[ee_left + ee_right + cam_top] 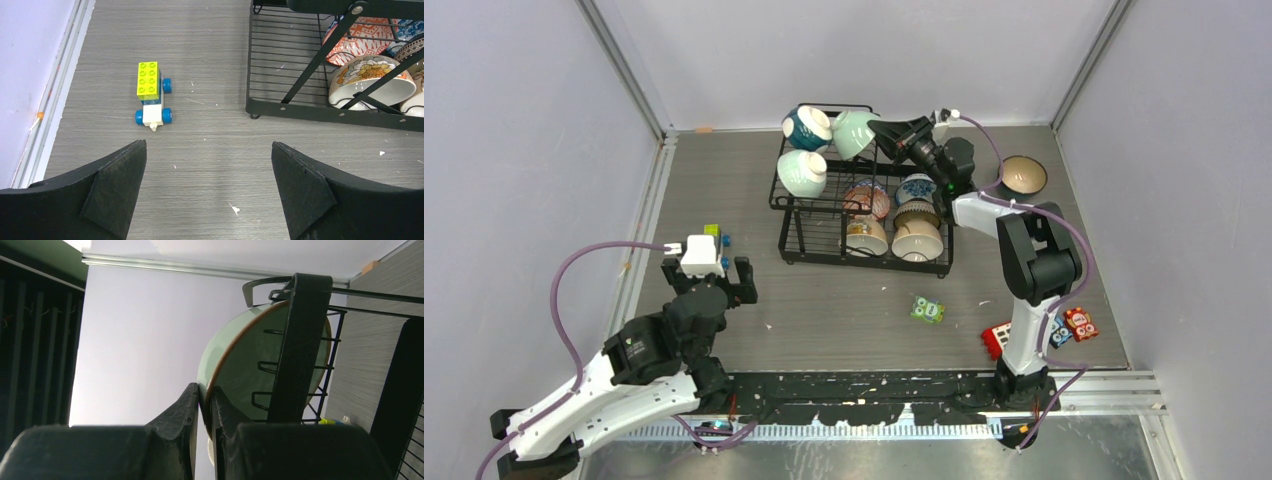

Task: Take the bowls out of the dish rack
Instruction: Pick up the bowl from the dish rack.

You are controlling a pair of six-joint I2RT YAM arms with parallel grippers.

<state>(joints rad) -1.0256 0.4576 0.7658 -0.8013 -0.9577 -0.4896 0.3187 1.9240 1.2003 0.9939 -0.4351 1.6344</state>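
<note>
Worktop (844, 320): grey wood-grain, both arms bolted at near edge.

Dish rack (864, 265): black wire, 2 tiers. Upper basket is right at R hand, lower tray below it. From L hand the rack is ahead and to the right. Its near-left corner (280, 107) shows in L wrist view.

R hand (879, 132) (205, 395): reaches to far-right corner of upper basket and is clamped on rim of mint bowl (854, 132) (240, 385). One finger is on the outer wall, the other inside, rim pinched between. Bowl stands on edge; rack wires cross in front of it in R wrist view.

L hand (706, 265) (209, 150): fingers spread wide, nothing between them, hovers over bare worktop.

Other bowls, rel. to R hand:
- dark teal bowl (807, 127): left, just past the gripped one, upper basket.
- second mint bowl (803, 173): left and nearer, upper basket.
- reddish bowl (867, 200), blue-patterned bowl (916, 187), cream bowls (866, 236): below, in lower tray.
- brown bowl (1023, 175): out of the rack, on worktop to the right, beside R arm.

Small items: toy car (715, 235) (151, 95), yellow-green top and blue wheels, ahead-left of L hand. Green block (927, 309) between the arms, in front of rack. Red blocks (996, 340) by R arm base.
</note>
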